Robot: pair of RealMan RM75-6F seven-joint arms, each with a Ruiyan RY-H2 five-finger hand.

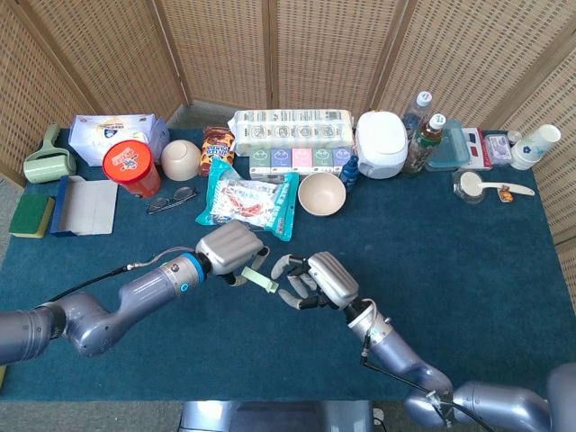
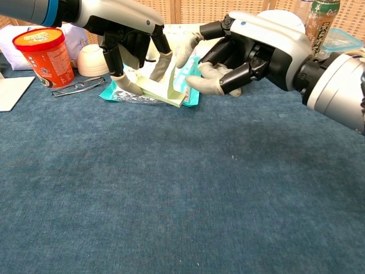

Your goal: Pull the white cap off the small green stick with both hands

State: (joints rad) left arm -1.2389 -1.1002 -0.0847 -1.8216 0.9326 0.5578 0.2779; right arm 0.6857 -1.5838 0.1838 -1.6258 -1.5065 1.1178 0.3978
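Left hand [image 2: 134, 48] pinches the green stick [image 2: 162, 91] above the tabletop [image 2: 171, 194]; right hand [image 2: 239, 54] spread, seemingly holding nothing, just beside its tip.

1. The left hand [image 2: 134, 48] hangs above the blue table [image 2: 171, 188] and pinches a pale green stick [image 2: 162, 91] in its fingertips.
2. The stick slants down toward the right, its lower end near a teal packet [image 2: 191, 94].
3. The right hand [image 2: 239, 54] is just beside the stick's end, fingers [image 2: 208, 85] spread and curled, holding nothing.
4. Behind stand an orange tub [image 2: 45, 54], glasses [image 2: 77, 87], a small bowl [image 2: 93, 60] and a white-capped green bottle [image 2: 319, 17].
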